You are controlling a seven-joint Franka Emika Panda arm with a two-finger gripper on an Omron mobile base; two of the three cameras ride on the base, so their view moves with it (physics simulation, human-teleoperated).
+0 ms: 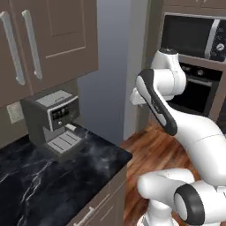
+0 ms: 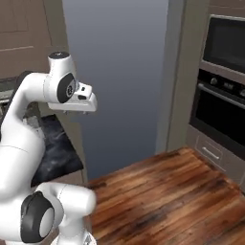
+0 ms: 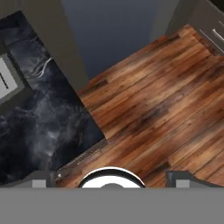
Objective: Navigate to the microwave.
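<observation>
The microwave [image 1: 192, 35] is built into the tall cabinet at the upper right of the left base view. It has a dark glass door, a silver frame and a vertical silver handle. Its left part also reaches into the top right corner of the right base view as the microwave [image 2: 228, 44]. My gripper [image 2: 82, 110] hangs from the raised hand and points down, well left of the microwave and far from it. In the hand view the gripper [image 3: 111, 178] is open, its fingertips [image 3: 178, 177] wide apart over the wooden floor with nothing between them.
A black wall oven [image 1: 199, 92] sits directly under the microwave. At the left, a grey coffee machine [image 1: 53, 117] stands on a black marble counter [image 1: 57, 176] below brown wall cabinets [image 1: 48, 39]. Wooden floor [image 2: 167, 191] stretches between the counter and the oven cabinet.
</observation>
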